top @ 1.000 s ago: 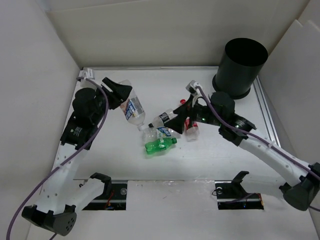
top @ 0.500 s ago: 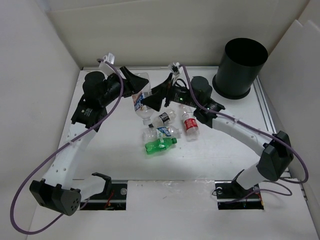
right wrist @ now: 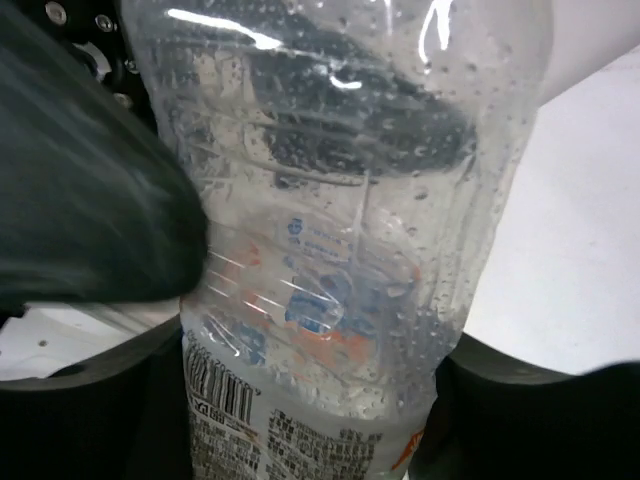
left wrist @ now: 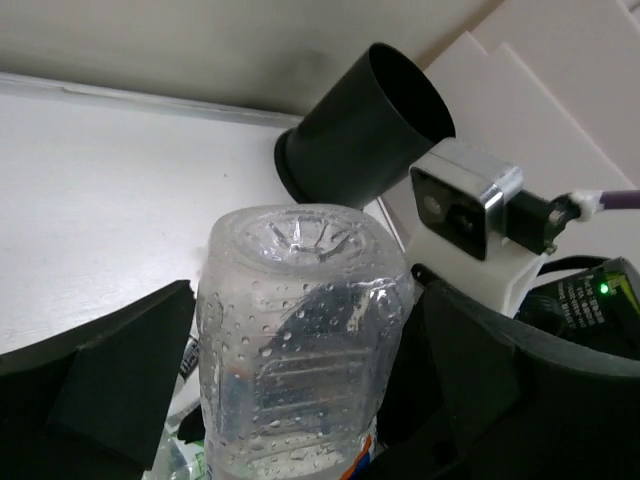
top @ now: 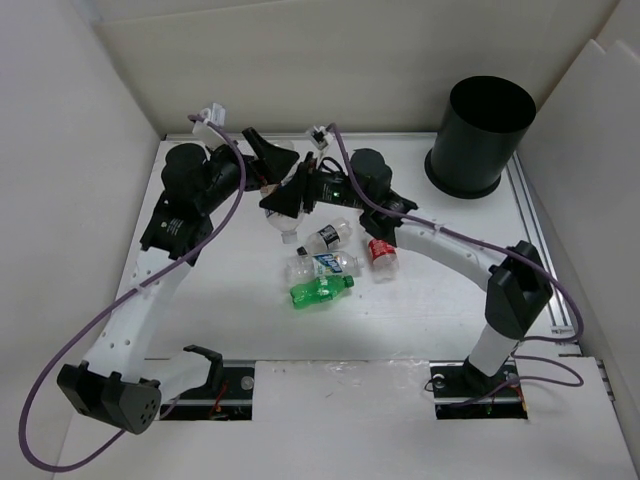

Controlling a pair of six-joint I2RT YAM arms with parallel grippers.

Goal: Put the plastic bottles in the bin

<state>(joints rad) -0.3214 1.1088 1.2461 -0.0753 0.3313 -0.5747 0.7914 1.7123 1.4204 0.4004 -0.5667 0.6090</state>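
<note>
Nearest on the worktop [top: 220, 295] lies the green bottle [top: 322, 289], then the blue-label bottle [top: 325, 264], dark-label bottle [top: 330, 236] and red bottle [top: 381, 250], and beyond them the right tool clamps a wet bottle [left wrist: 300, 320] bearing a barcode [right wrist: 220, 400] and unreadable blue-orange print, the left tool straddling it, letting go, the bin [top: 465, 150] standing far right.

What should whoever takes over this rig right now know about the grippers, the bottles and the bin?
Left gripper: opening around a lifted clear bottle.
Right gripper: fingers grip that same bottle. Looks like a handover.
On the table: green bottle, blue-white-label bottle, dark-label bottle, red-cap bottle.
Bin: upright, far right corner.
Done: none binned. Left: all five, the held one first.
</note>
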